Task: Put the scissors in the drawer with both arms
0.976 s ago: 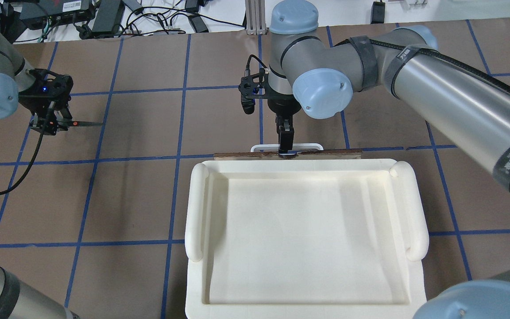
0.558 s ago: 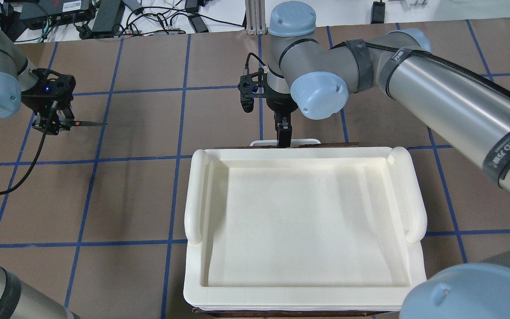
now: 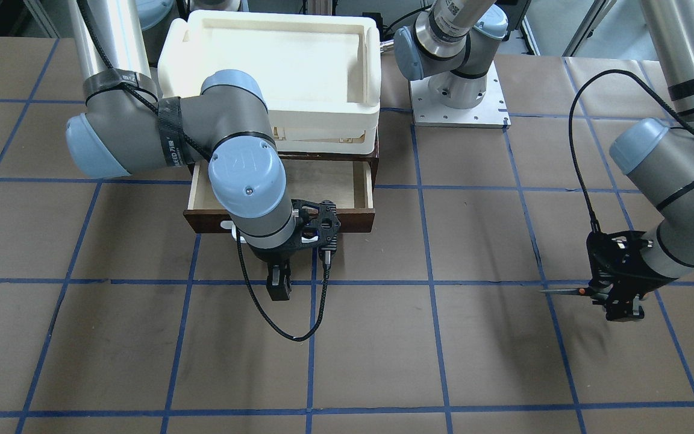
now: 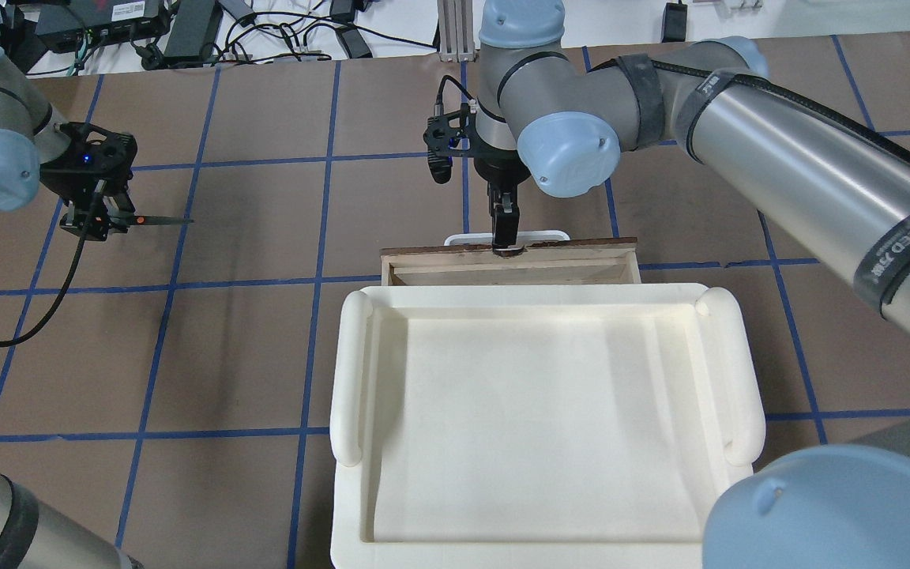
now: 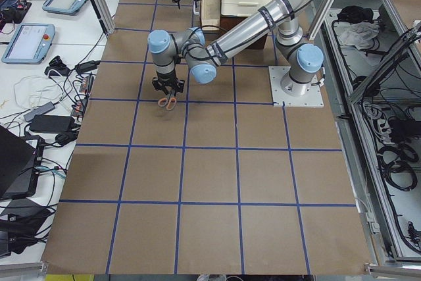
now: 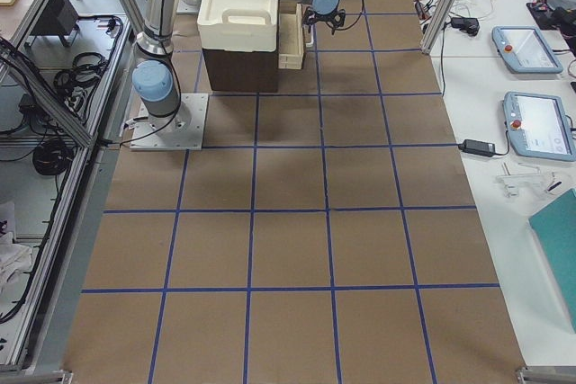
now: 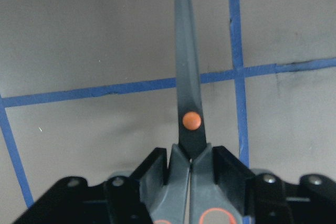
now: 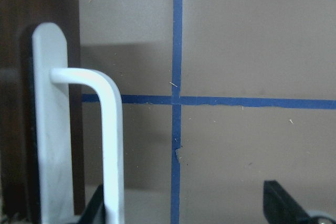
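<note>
My left gripper is shut on the handles of the scissors and holds them level above the table at the left. The dark blade with its orange pivot dot points right. The drawer stands partly pulled out from under the tray, and its pale inside shows. My right gripper points down at the white bar handle. It is open, with one finger tucked behind the bar and the other finger well out in front.
A cream-white tray sits on top of the dark-brown cabinet that houses the drawer. The brown table has blue grid tape. Cables and power bricks lie beyond the far edge. The right arm's cable loop hangs before the drawer.
The drawer has slid out away from the robot, and its pale inside now shows. My right gripper moved with the handle. My left gripper and the scissors hardly moved.
</note>
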`<state>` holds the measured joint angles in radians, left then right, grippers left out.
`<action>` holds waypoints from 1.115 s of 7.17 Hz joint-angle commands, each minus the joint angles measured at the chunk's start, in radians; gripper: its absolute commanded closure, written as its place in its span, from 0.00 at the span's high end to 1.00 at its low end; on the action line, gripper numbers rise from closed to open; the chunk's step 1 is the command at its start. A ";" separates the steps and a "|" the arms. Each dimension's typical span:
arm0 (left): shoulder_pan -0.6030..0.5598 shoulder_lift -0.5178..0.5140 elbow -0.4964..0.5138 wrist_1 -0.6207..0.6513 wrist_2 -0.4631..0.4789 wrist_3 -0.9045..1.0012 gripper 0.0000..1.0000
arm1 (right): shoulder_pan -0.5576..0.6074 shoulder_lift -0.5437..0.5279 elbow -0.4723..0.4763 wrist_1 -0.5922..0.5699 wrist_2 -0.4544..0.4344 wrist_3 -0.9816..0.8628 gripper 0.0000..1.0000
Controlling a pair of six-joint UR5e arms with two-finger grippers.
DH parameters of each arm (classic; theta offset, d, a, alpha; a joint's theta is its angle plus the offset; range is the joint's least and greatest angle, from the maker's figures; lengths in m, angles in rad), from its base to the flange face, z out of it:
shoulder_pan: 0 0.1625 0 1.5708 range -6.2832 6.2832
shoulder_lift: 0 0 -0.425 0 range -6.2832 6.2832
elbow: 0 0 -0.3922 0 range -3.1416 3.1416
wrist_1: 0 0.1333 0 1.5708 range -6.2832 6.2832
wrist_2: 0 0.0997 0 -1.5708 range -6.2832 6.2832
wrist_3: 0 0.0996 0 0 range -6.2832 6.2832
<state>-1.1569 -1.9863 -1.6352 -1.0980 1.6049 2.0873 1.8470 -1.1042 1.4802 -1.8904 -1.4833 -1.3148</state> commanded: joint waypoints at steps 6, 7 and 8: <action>-0.014 -0.002 0.000 0.000 -0.003 -0.018 0.00 | -0.026 0.069 -0.093 -0.019 0.001 -0.003 1.00; -0.015 -0.002 0.000 0.000 -0.003 -0.016 0.00 | -0.028 0.073 -0.119 -0.019 0.008 0.011 1.00; -0.017 -0.002 0.000 0.000 -0.003 -0.016 0.00 | -0.029 0.079 -0.126 -0.019 0.003 0.003 1.00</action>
<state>-1.1719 -1.9880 -1.6353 -1.0983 1.6015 2.0704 1.8201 -1.0315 1.3686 -1.9098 -1.4789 -1.3102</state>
